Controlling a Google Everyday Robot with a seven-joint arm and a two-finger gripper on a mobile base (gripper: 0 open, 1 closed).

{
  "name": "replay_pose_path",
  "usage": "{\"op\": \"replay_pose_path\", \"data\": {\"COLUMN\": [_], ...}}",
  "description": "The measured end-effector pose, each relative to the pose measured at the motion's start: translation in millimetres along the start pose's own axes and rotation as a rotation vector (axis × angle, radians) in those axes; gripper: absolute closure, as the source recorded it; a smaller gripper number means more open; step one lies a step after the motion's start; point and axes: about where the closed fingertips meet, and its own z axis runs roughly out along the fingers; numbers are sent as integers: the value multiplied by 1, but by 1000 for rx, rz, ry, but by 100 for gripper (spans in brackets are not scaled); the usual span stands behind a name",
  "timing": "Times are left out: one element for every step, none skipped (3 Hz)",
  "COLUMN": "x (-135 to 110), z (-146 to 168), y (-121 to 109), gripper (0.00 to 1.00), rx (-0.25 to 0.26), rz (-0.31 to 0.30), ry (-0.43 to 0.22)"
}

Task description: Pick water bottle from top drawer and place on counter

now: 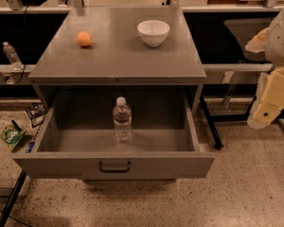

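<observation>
Clear plastic water bottle (122, 120) stands upright, long axis vertical, inside the open top drawer (170, 165), well to the left of the gripper (264, 113) and somewhat lower, while the gripper's fingers are wide apart.
</observation>
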Motion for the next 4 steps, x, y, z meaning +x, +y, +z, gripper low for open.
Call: {"op": "replay_pose_path", "data": {"x": [0, -5, -19, -59], "z": [0, 5, 47, 103], "y": [0, -1, -3, -3], "gripper": [0, 0, 0, 0], "rx": [0, -4, -71, -170], "rz": [0, 14, 61, 109], "ry": [0, -49, -166, -393]}}
